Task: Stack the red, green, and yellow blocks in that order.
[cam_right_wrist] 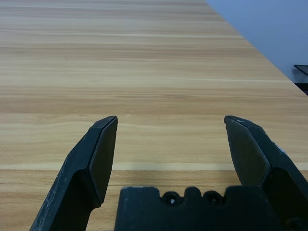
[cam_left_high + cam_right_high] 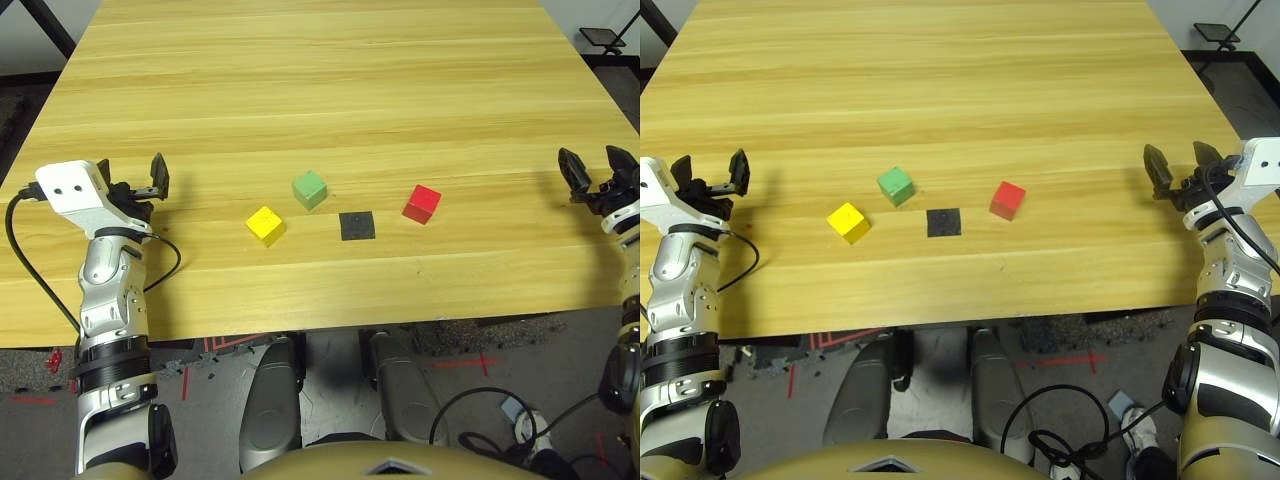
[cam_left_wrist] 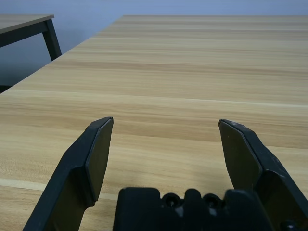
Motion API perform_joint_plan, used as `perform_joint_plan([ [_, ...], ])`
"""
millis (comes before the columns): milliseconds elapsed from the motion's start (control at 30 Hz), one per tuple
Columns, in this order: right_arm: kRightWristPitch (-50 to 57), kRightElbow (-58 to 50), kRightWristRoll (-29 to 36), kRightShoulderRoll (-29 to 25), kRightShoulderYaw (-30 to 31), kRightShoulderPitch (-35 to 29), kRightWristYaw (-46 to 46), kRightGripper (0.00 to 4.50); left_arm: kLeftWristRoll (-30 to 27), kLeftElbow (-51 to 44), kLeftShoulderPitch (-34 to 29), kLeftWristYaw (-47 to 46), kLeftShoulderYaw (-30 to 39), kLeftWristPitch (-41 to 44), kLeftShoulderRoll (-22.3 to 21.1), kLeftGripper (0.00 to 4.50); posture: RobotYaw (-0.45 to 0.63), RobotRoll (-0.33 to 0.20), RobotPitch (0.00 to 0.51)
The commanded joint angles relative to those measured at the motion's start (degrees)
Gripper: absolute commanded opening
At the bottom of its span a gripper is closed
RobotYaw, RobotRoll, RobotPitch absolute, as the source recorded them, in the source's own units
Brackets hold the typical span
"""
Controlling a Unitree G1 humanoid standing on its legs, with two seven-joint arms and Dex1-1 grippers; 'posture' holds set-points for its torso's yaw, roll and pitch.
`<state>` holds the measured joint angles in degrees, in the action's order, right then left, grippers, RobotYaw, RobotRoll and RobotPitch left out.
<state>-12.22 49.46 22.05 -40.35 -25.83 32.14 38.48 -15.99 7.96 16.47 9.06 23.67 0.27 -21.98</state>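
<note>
1. The left gripper [image 2: 135, 178] hangs near the tabletop's [image 2: 330, 80] left edge, fingers spread wide and holding nothing. Swinging in low toward the blocks, it could sweep the nearest one aside.
2. The yellow block [image 2: 265, 224] sits left of the middle, toward the near edge, turned corner-on. A grasp across its corners would likely twist it free.
3. The green block [image 2: 309, 189] stands just beside the yellow one, slightly farther back. Fingers closing on either could nudge its neighbour.
4. A flat black patch [image 2: 357, 225] lies between green and red; it may be mistaken for a block.
5. The red block [image 2: 422, 203] sits right of the patch, apart from it. It forms the base, so off-centre placing risks toppling.
6. The right gripper [image 2: 597, 172] hovers at the right edge, jaws wide, empty.
</note>
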Motion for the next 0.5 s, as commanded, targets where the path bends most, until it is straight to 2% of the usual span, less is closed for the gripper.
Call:
perform_joint_plan([
  [33,0.7,0.7,-0.1,-1.1,-0.4,0.6,-0.1,4.5,0.0,-0.8,-0.7,-0.2,0.2,0.7,-0.2,4.46,-0.07,-0.074,0.269],
  [133,0.6,1.4,-0.4,-1.4,-0.2,1.6,0.1,4.5,0.0,-0.7,-0.8,0.2,-0.2,0.4,-0.1,4.46,-0.07,-0.068,0.268],
  [233,1.1,1.9,-0.9,-1.3,0.9,3.8,0.9,4.5,-0.6,-0.2,0.7,1.5,0.3,1.1,-1.8,4.46,-0.06,-0.069,0.272],
  [333,1.7,2.4,-1.2,-0.9,1.8,5.9,1.8,4.5,-1.1,1.6,2.2,3.4,0.5,1.0,-3.6,4.46,-0.01,-0.058,0.246],
  [433,2.3,2.9,-1.6,-0.7,3.0,8.4,3.1,4.5,-2.4,4.5,5.3,7.8,0.4,0.9,-6.7,4.46,0.05,-0.027,0.233],
  [500,4.2,2.4,-1.7,-1.4,4.1,10.0,5.1,4.5,-5.5,5.9,8.4,12.9,0.2,4.7,-9.5,4.46,0.07,-0.021,0.233],
])
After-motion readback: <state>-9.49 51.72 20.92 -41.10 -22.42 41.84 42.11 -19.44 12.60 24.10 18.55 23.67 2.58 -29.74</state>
